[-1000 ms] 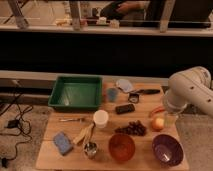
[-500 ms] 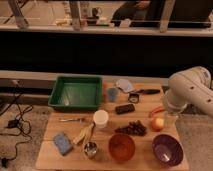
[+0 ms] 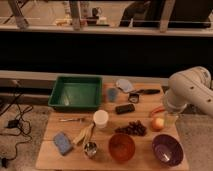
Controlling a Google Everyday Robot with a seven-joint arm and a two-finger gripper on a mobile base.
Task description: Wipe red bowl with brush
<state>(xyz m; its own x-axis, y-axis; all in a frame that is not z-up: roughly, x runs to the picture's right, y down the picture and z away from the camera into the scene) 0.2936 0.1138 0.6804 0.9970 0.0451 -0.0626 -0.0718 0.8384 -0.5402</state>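
The red bowl [image 3: 122,147] sits empty near the table's front edge, left of a dark purple bowl [image 3: 167,149]. The brush [image 3: 141,94] lies at the back right of the table, its slim dark handle pointing right. My gripper [image 3: 171,119] hangs from the pale arm [image 3: 191,91] at the table's right edge, pointing down beside an orange fruit [image 3: 158,123]. It is open and holds nothing. It is below and to the right of the brush, and up and to the right of the red bowl.
A green tray [image 3: 76,92] fills the back left. A black block [image 3: 125,108], grapes [image 3: 131,129], a white cup [image 3: 101,119], a blue cup [image 3: 112,94], a red-orange slender item [image 3: 157,111], a banana [image 3: 85,134], a metal cup [image 3: 90,148] and a blue sponge [image 3: 62,142] lie around the bowls.
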